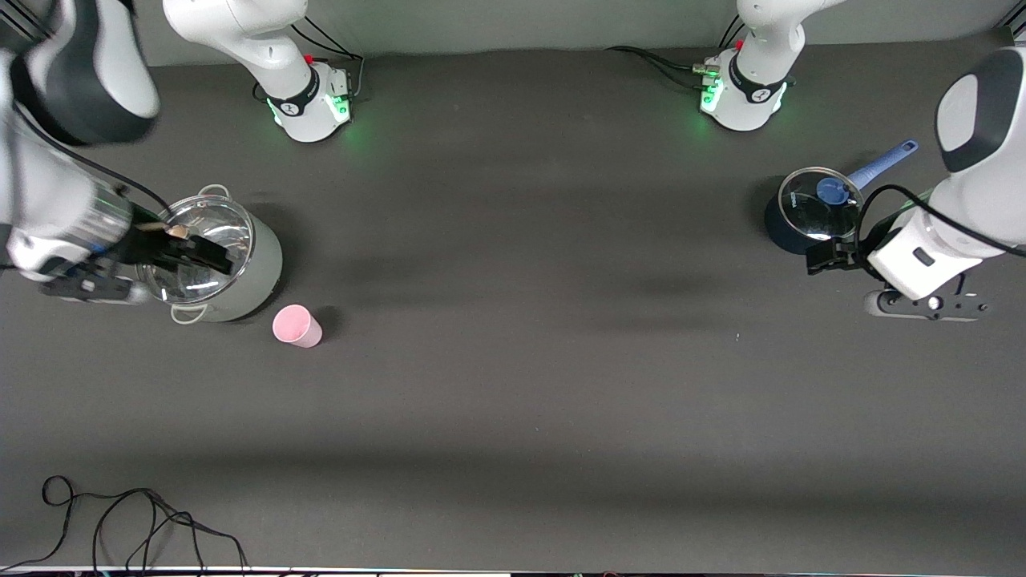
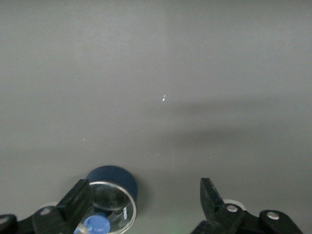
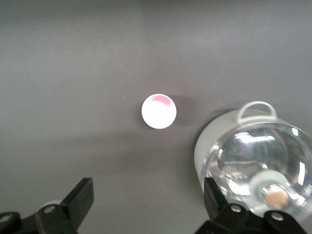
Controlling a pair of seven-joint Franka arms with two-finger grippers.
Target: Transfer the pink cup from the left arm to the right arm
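Observation:
The pink cup [image 1: 296, 325] stands upright on the dark table, beside the grey-green pot [image 1: 256, 272] and a little nearer to the front camera. In the right wrist view the cup [image 3: 159, 111] shows from above as a pale circle, apart from the fingers. My right gripper [image 1: 210, 255] hangs open and empty over the pot's glass lid; its jaws stand wide apart in its wrist view [image 3: 147, 187]. My left gripper [image 1: 826, 258] is open and empty at the left arm's end of the table, beside the blue saucepan [image 1: 781, 228]. It also shows in its wrist view [image 2: 145, 190].
The grey-green pot [image 3: 209, 146] has a glass lid with a pale knob [image 3: 275, 195]. The blue saucepan [image 2: 114, 174] has a glass lid, a blue knob and a long handle [image 1: 886, 162]. A loose black cable [image 1: 120, 521] lies at the table's front edge, toward the right arm's end.

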